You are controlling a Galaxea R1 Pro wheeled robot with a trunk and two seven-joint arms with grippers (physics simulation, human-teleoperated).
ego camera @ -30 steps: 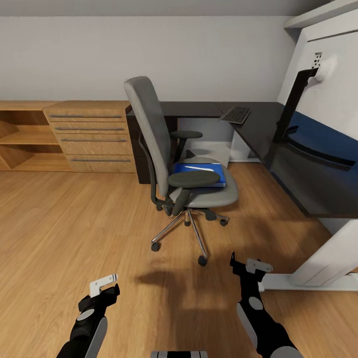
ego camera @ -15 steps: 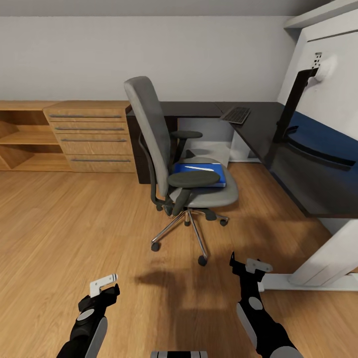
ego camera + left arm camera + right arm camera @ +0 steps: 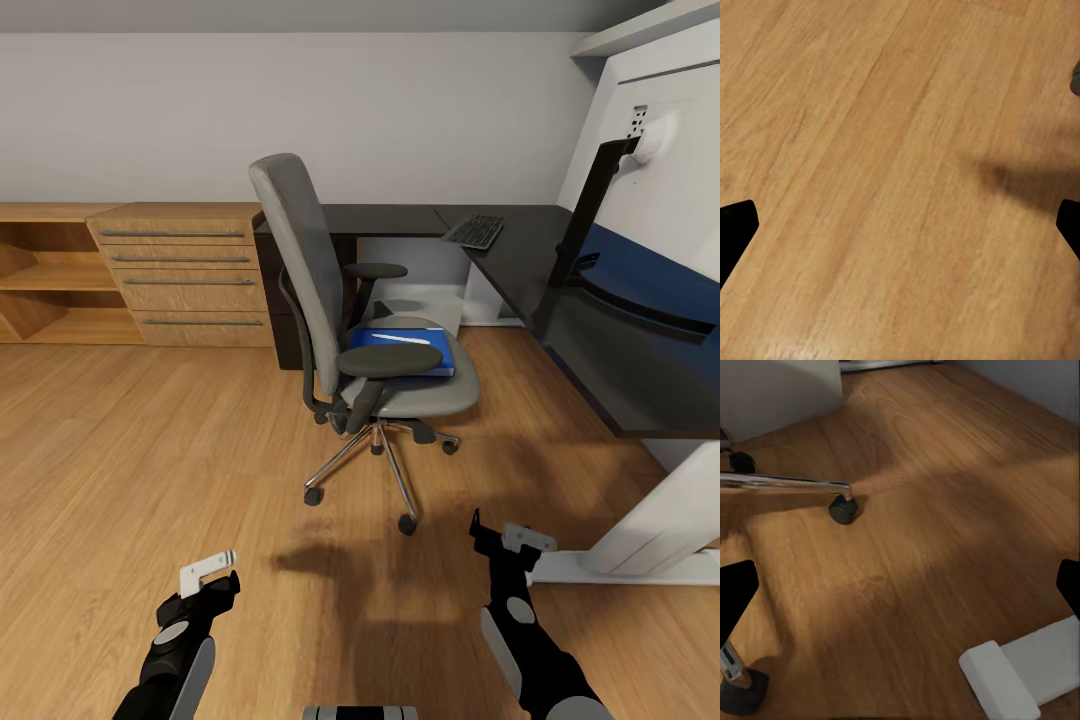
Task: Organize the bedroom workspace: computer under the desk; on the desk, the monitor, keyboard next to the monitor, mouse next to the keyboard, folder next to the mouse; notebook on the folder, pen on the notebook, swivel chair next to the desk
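The grey swivel chair stands mid-floor, its seat turned toward the black L-shaped desk. A blue folder lies on the seat with a white pen on top, partly behind an armrest. On the desk's corner sits the keyboard; the monitor stands edge-on further right. Notebook, mouse and computer are out of view. My left gripper and right gripper hang open and empty over the wooden floor, well short of the chair.
A light wooden drawer chest and open shelves line the back wall at left. The desk's white leg and foot stand close to my right gripper. A chair caster sits nearby. A white wall panel backs the desk.
My right gripper has shifted slightly to the right and lower. The left arm, the chair and the things on it have not moved.
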